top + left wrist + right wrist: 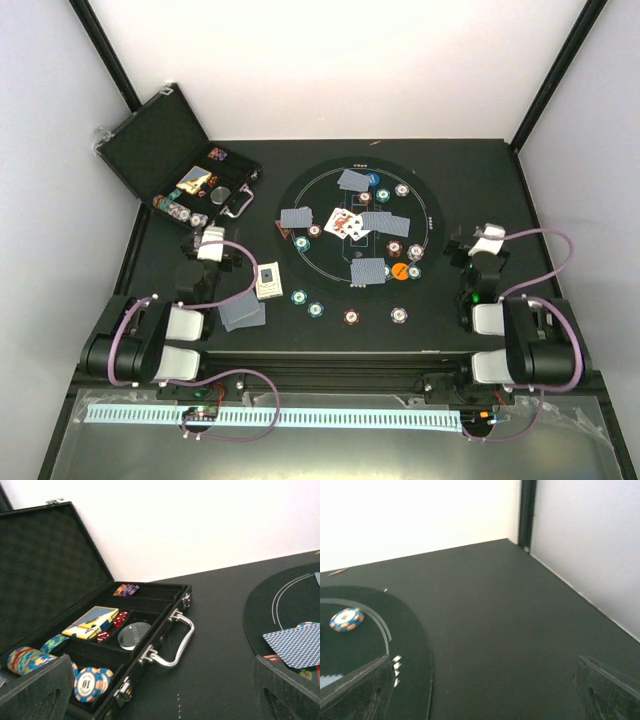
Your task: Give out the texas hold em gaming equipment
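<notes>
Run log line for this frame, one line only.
left end effector: open, empty, facing case | right end effector: open, empty, beside mat | cards, chips: laid on mat | case: lid open

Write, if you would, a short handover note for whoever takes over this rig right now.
Left gripper: open, empty, facing the black foam-lined case. Right gripper: open, empty, beside the round black printed mat.
Placed: grey-blue-backed playing cards and small round poker chips around the mat, face-up cards at its centre, orange disc, red triangle marker.
Off the mat: two face-down cards, four chips by its near edge.
To do: stacked chips sit in the case; probably more to hand out.
</notes>
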Robot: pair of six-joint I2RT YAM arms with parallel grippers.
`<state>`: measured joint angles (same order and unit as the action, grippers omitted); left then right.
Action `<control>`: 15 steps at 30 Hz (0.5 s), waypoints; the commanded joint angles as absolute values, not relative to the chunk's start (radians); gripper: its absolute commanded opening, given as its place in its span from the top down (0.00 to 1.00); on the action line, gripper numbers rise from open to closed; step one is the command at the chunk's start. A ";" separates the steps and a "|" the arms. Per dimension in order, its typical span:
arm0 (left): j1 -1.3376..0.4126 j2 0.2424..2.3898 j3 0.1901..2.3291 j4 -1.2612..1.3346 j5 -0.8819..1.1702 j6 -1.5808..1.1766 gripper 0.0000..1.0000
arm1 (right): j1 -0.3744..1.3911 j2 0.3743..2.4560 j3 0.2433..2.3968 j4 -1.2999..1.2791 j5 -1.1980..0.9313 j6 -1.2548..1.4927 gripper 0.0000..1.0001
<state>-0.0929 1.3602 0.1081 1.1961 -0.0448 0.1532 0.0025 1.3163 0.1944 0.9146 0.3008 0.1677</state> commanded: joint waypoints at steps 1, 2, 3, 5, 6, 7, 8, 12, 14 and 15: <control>-0.087 1.393 0.036 1.463 -0.106 0.117 0.01 | 0.035 1.430 0.132 1.359 0.233 0.044 0.00; -0.087 1.397 0.047 1.453 -0.107 0.117 0.01 | 0.038 1.379 0.175 1.183 0.231 0.050 0.00; -0.086 1.398 0.077 1.407 -0.112 0.116 0.01 | 0.038 1.382 0.221 1.095 0.223 0.056 0.00; -0.084 1.395 0.186 1.157 -0.140 0.104 0.01 | 0.037 1.422 0.258 1.112 0.205 0.041 0.00; -0.082 1.393 0.256 1.027 -0.155 0.095 0.01 | 0.037 1.400 0.280 1.029 0.214 0.048 0.00; -0.067 1.383 0.300 0.947 -0.138 0.072 0.01 | 0.037 1.400 0.273 1.029 0.214 0.049 0.00; -0.057 1.384 0.298 0.957 -0.116 0.060 0.01 | 0.036 1.416 0.263 1.082 0.216 0.046 0.00; -0.037 1.387 0.311 0.935 -0.071 0.059 0.01 | 0.037 1.405 0.268 1.054 0.217 0.046 0.00; -0.037 1.388 0.310 0.939 -0.071 0.061 0.01 | 0.036 1.400 0.263 1.061 0.203 0.039 0.00; -0.036 1.388 0.309 0.940 -0.072 0.060 0.01 | 0.037 1.394 0.273 1.031 0.198 0.041 0.00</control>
<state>-0.0444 1.3895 0.3004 1.0073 -0.0982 0.0887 0.0334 1.4105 0.2665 1.0267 0.2134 0.0677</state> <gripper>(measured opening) 0.989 1.000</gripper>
